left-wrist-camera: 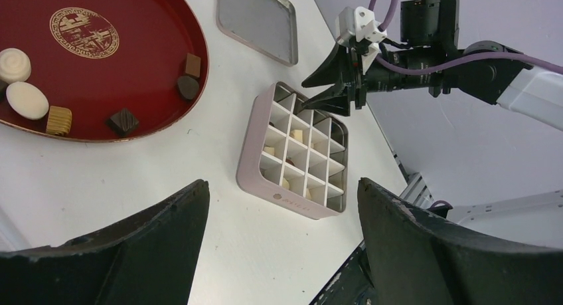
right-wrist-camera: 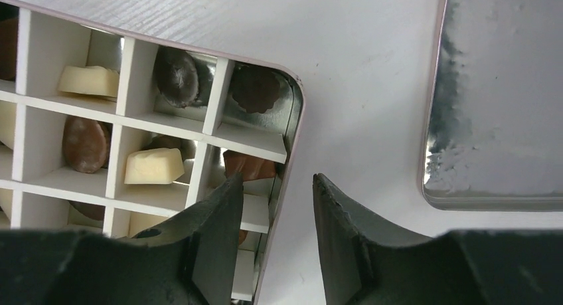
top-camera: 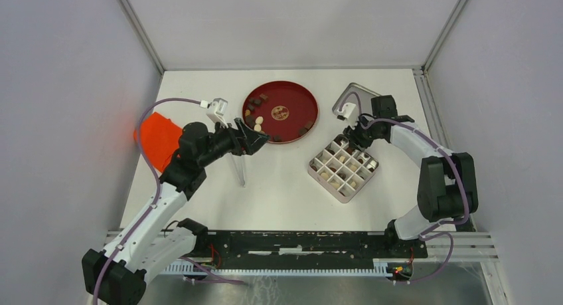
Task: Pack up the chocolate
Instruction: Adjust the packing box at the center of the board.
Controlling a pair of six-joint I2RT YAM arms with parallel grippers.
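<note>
Chocolate pieces lie on the red plate (top-camera: 289,96): two white ones (left-wrist-camera: 26,100), a ridged tan one (left-wrist-camera: 58,120) and dark ones (left-wrist-camera: 123,121). More chocolate fills the pink grid box (top-camera: 317,165), white (right-wrist-camera: 154,165), brown (right-wrist-camera: 85,144) and dark (right-wrist-camera: 176,76) pieces in its cells. My left gripper (top-camera: 260,140) hovers at the plate's near left rim, open and empty (left-wrist-camera: 282,185). My right gripper (top-camera: 350,143) hangs over the box's far corner, open with nothing held (right-wrist-camera: 277,180); one finger is above the corner cells, the other outside the box wall (right-wrist-camera: 294,132).
The box's metal lid (top-camera: 358,94) lies at the back right, close to my right gripper (left-wrist-camera: 325,92). Metal tweezers (top-camera: 240,167) lie on the table under my left arm. An orange object (top-camera: 159,140) sits at the left edge.
</note>
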